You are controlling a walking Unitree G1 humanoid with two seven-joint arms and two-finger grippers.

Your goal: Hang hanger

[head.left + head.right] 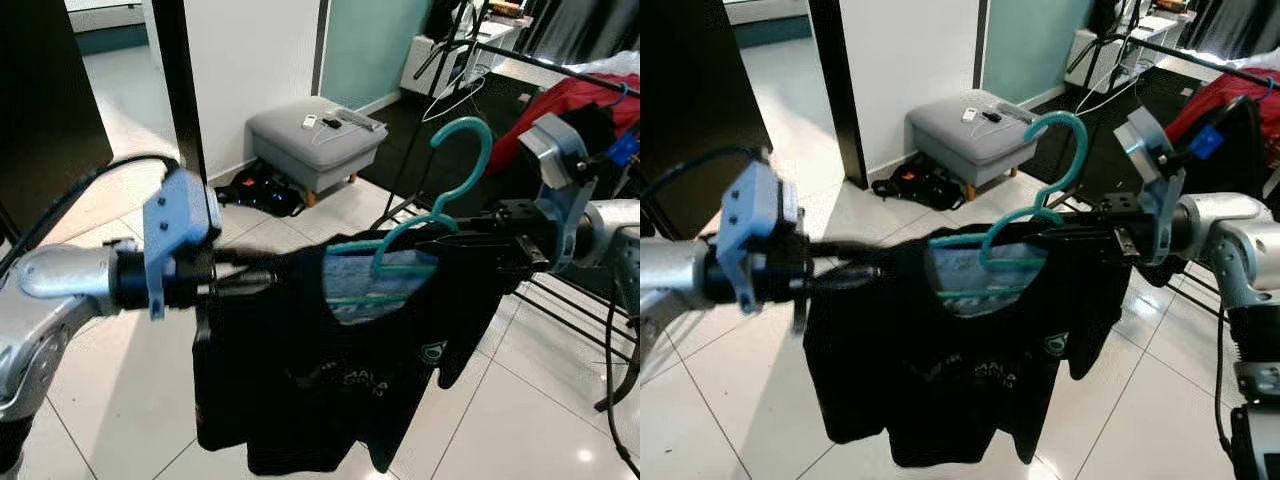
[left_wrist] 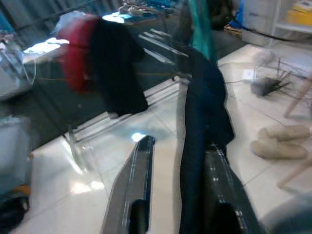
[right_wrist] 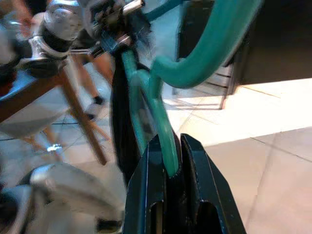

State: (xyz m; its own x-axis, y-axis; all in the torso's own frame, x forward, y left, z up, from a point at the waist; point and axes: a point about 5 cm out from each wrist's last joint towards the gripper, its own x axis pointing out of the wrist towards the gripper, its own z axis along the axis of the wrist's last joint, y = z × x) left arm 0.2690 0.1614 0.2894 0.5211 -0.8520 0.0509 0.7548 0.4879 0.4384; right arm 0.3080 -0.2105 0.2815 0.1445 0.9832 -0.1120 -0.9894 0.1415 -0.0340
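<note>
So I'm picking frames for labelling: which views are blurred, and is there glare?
Left wrist view: smeared throughout, tile glare beside the left gripper. Right wrist view: soft, teal hanger readable. Eye views: fairly sharp, black T-shirt dark, floor sheen.

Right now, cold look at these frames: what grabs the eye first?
A black T-shirt on a teal hanger, held up mid-frame between both arms. The right gripper is clamped on the hanger's shoulder; the left gripper holds the shirt's other side. Behind to the right, a drying rack with a red garment.
</note>
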